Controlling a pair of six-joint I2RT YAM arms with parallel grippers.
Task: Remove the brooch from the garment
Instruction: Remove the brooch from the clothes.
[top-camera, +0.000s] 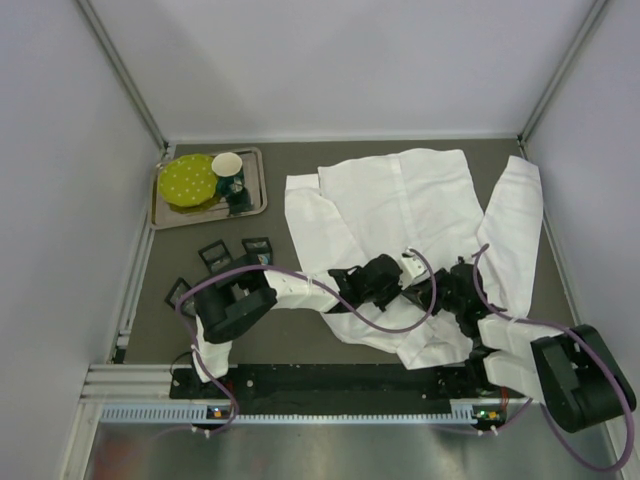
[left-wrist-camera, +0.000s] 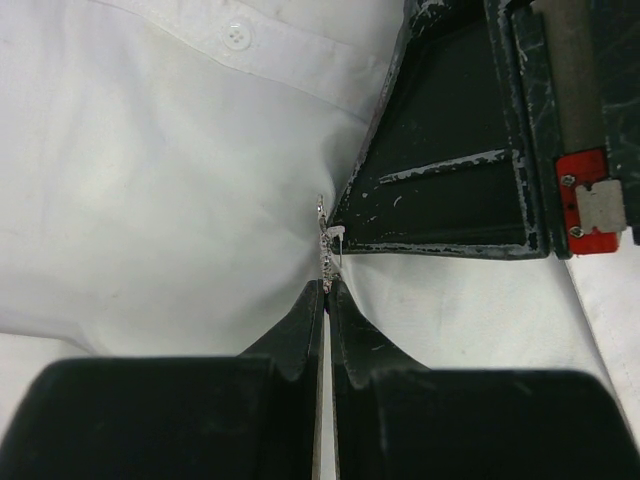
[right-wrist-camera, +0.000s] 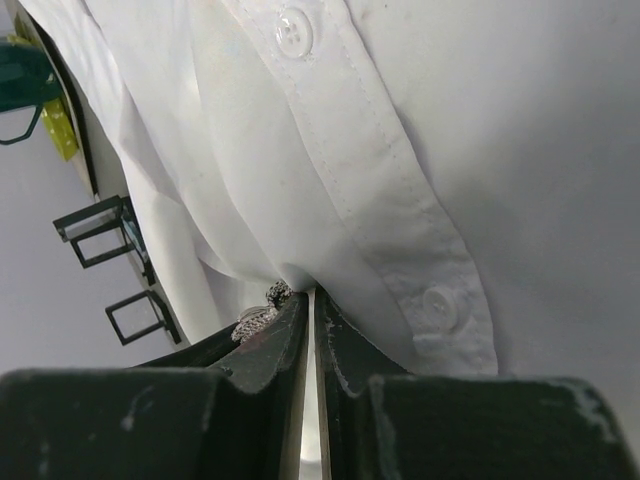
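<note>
Both arms reach in from the near edge of the surface (top-camera: 300, 338) and meet over the near part of the garment (top-camera: 400, 195), which lies spread from the near right towards the far edge. On it, the left end effector (left-wrist-camera: 327, 290) has its fingers pressed together, tips at the lower end of the small silvery brooch (left-wrist-camera: 325, 243). The right end effector (right-wrist-camera: 311, 298) is likewise closed, tips against a cloth fold just beside the brooch. Whether either actually grips it I cannot tell. At the far left corner sits a tray (top-camera: 262, 190) with a green plate (top-camera: 190, 180) and a cup (top-camera: 228, 165).
</note>
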